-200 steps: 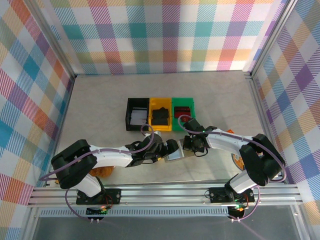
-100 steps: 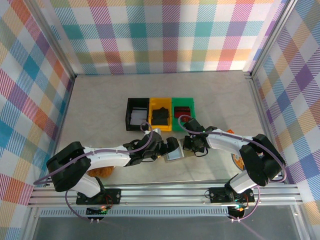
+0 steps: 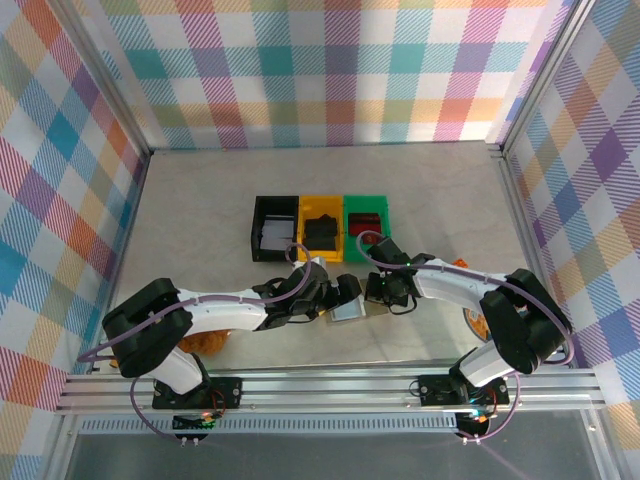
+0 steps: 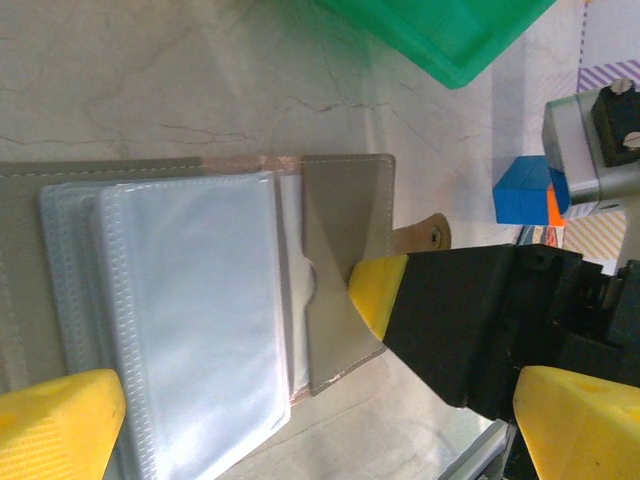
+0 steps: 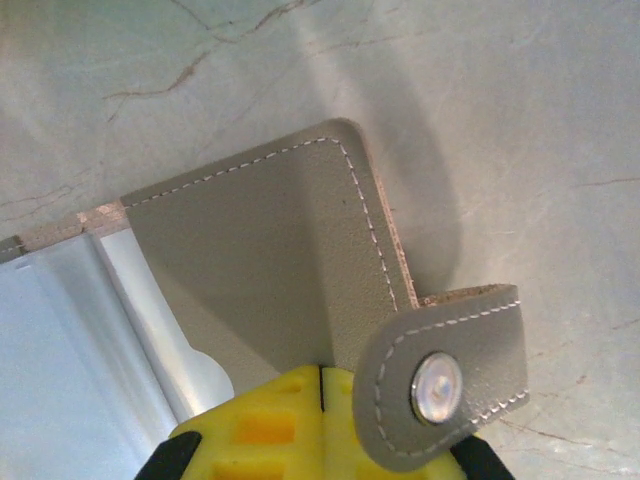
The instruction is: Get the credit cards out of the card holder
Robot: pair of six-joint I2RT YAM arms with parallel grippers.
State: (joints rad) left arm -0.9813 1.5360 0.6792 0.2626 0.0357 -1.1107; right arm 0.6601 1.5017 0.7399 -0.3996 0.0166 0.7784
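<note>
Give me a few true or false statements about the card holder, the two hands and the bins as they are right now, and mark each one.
1. The card holder lies open on the table. True.
2. The left hand is shut on a card. False: it is open, with its fingers on either side of the clear sleeves.
3. The right hand is shut, its tips at the holder's flap beside the snap tab. True.
4. The green bin stands in the middle of the row. False: the yellow bin is in the middle, between the black bin and the green one.
</note>
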